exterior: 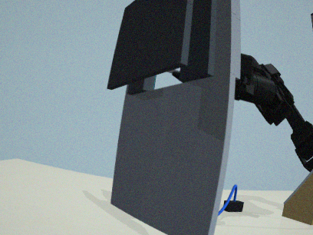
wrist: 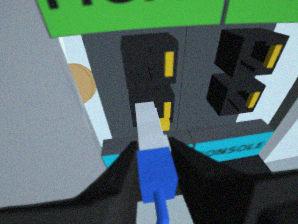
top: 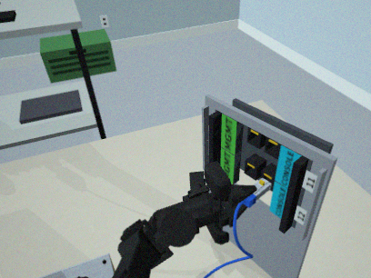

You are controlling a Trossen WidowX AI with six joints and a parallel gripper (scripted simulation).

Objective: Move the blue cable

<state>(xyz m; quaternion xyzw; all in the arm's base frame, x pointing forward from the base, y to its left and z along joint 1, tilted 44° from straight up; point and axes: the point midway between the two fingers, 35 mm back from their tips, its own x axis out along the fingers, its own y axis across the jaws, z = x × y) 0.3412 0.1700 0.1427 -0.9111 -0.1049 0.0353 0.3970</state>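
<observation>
My gripper [top: 253, 196] [wrist: 152, 144] is shut on the blue cable's plug [top: 264, 186] [wrist: 157, 172], whose clear nose points at the ports. In the wrist view the nose overlaps the lower server's CONSOLE port [top: 268, 174] [wrist: 148, 94]. In the top view the plug is close in front of that port and slightly below it. Whether its tip is touching or inside the opening cannot be told. The upper server's CONSOLE port [top: 272, 144] [wrist: 235, 95] is empty. The blue cable [top: 235, 223] [exterior: 230, 199] hangs from the plug. In the exterior view the panel hides the plug.
The upright grey rack panel [top: 273, 245] [exterior: 165, 153] surrounds the ports. Green MGMT labels [top: 228, 150] [wrist: 150, 17] and cyan CONSOLE labels [top: 283, 182] [wrist: 235, 147] flank them. Dark rails stand out beside the labels. Two MGMT-side ports [top: 255, 165] [wrist: 150, 57] are close to the fingers.
</observation>
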